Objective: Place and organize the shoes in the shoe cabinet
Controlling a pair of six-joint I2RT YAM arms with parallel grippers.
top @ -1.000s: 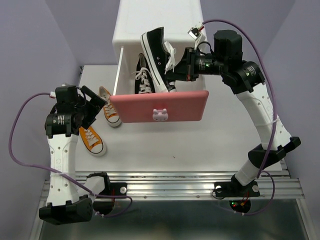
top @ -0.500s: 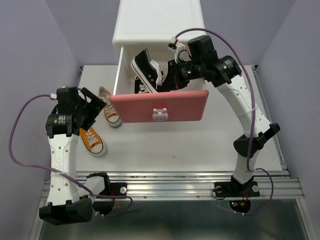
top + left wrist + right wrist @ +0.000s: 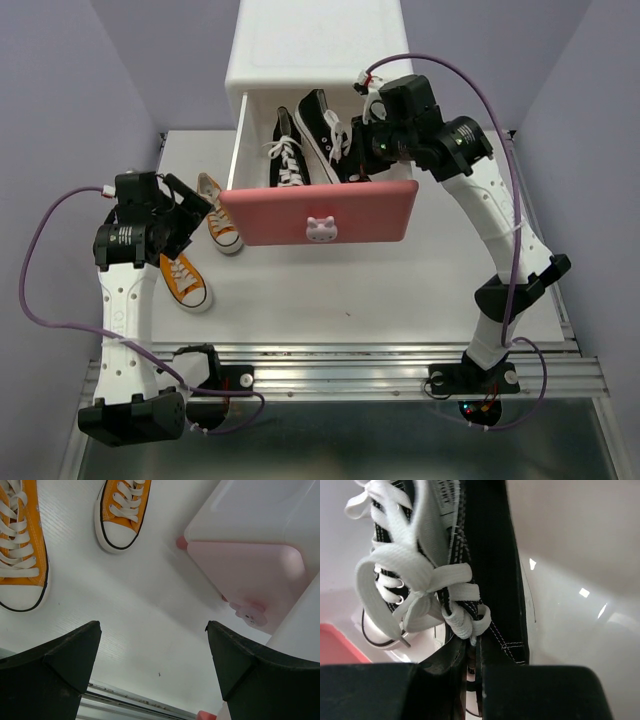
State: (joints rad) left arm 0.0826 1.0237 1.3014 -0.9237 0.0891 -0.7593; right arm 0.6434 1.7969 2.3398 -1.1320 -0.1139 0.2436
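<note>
The white shoe cabinet (image 3: 318, 45) stands at the back with its deep pink upper drawer (image 3: 320, 213) pulled out. One black sneaker (image 3: 287, 150) lies in the drawer on the left. My right gripper (image 3: 362, 148) is shut on the second black sneaker (image 3: 325, 128) and holds it in the drawer beside the first; the right wrist view shows its black canvas (image 3: 490, 565) pinched between the fingers. Two orange sneakers (image 3: 218, 215) (image 3: 184, 281) lie on the table left of the drawer. My left gripper (image 3: 185, 205) hangs open and empty above them; they show in its view (image 3: 122, 510) (image 3: 22, 545).
The pale pink lower drawer front (image 3: 250, 582) with its bunny knob (image 3: 248, 614) shows in the left wrist view, shut. A metal rail (image 3: 340, 360) runs along the table's near edge. Purple walls close in both sides.
My right gripper has carried the black sneaker from above the open drawer down into it, next to the first black one. The left arm has hardly moved.
</note>
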